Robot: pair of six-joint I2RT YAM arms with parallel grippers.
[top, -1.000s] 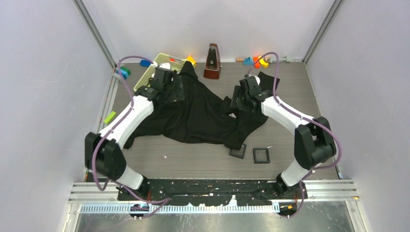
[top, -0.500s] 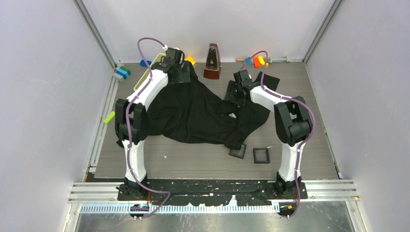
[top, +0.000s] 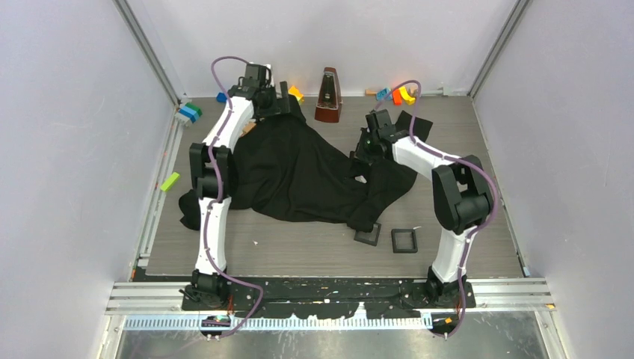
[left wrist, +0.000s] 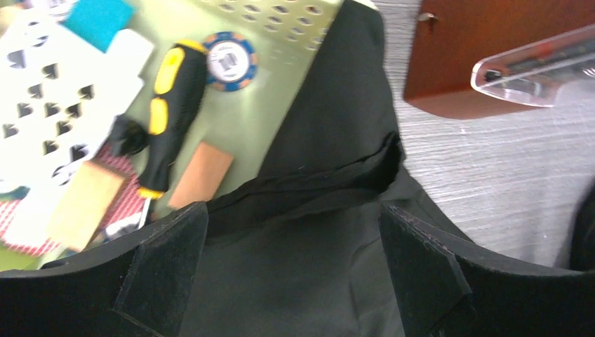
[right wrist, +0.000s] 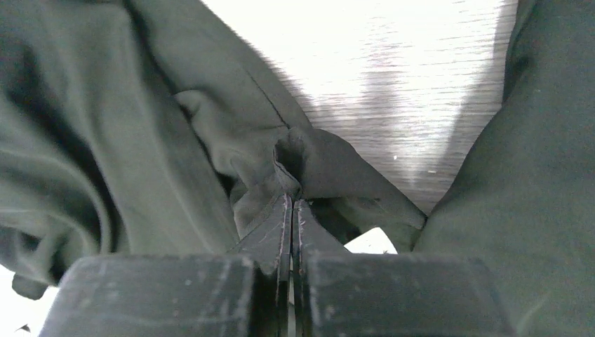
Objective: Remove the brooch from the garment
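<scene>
Risk is sitting first with left gripper [left wrist: 295, 261], which is hanging wide open over the garment [top: 299, 172] corner, just beside the green tray [left wrist: 281, 105] and screwdriver [left wrist: 165, 119]; closing here could be catching clutter. Further right, right gripper [right wrist: 291, 210] is pinching a fabric fold, and a pull could be burying the brooch, which is showing in no view.
</scene>
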